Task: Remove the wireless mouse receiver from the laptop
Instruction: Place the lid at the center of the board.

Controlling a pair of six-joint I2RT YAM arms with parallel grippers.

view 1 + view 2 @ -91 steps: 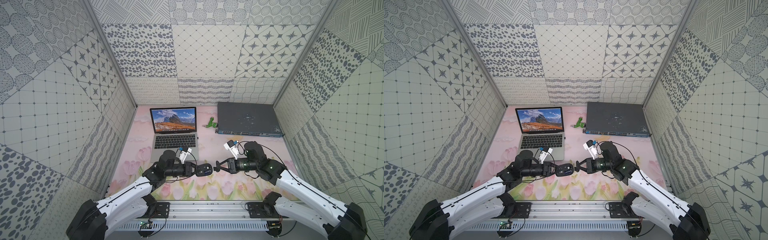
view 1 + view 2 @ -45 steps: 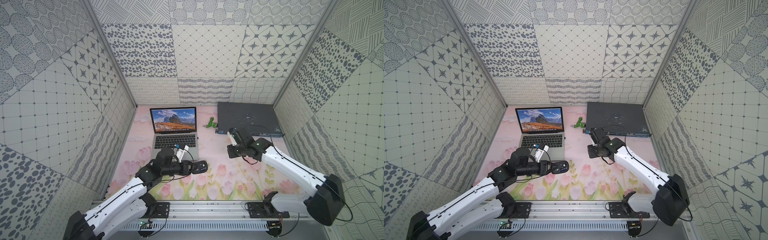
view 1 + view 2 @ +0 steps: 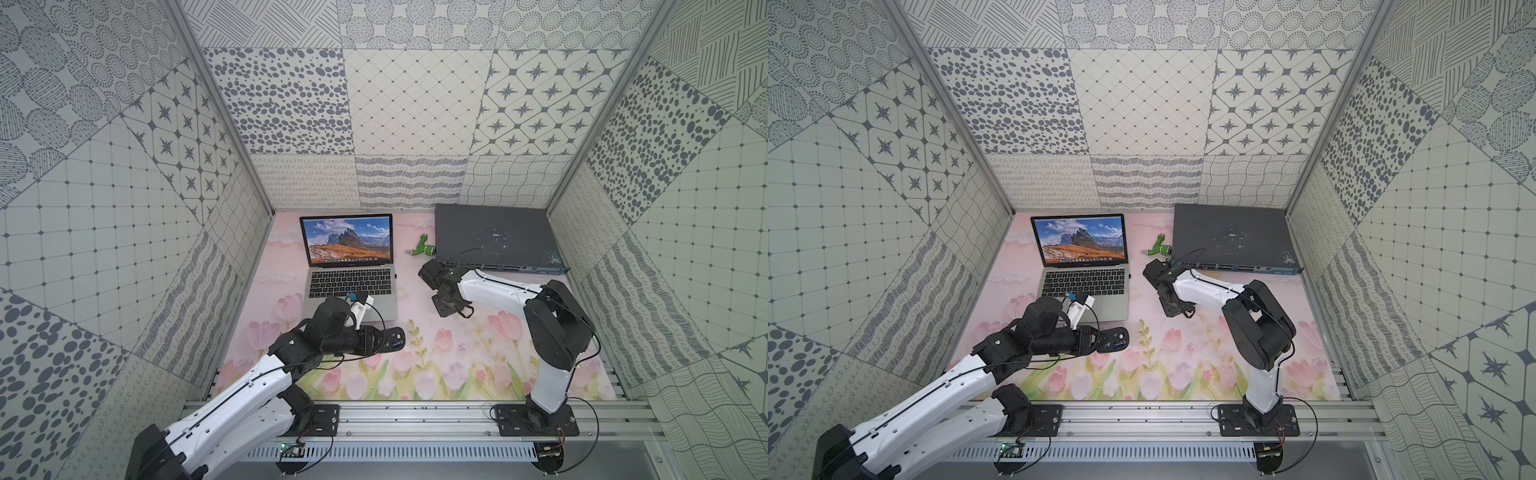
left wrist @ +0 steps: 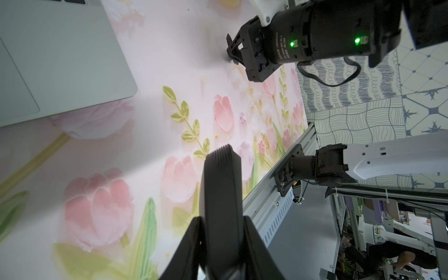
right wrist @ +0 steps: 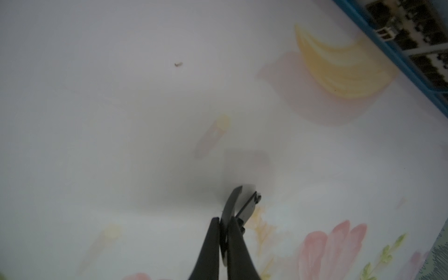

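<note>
- Wireless mouse receiver (image 3: 395, 275) is showing as a tiny dark nub sticking out of the right edge of the laptop (image 3: 351, 282) in both top views. I'm reading it as plugged in, so the pull is not yet done.
- Left gripper (image 4: 221, 225) is clamping the black mouse (image 4: 223, 174), holding it over the counter (image 3: 457, 353) near the laptop's front right corner.
- Right gripper (image 5: 247, 192) is pointing down at the counter with jaws pinched together, holding a thin dark cover. It is sitting between the laptop and the network switch (image 3: 498, 241), apart from the nub.
- Remaining, as I'm judging it: opening the right gripper, lining up on the nub, pinching, pulling straight out sideways.
</note>
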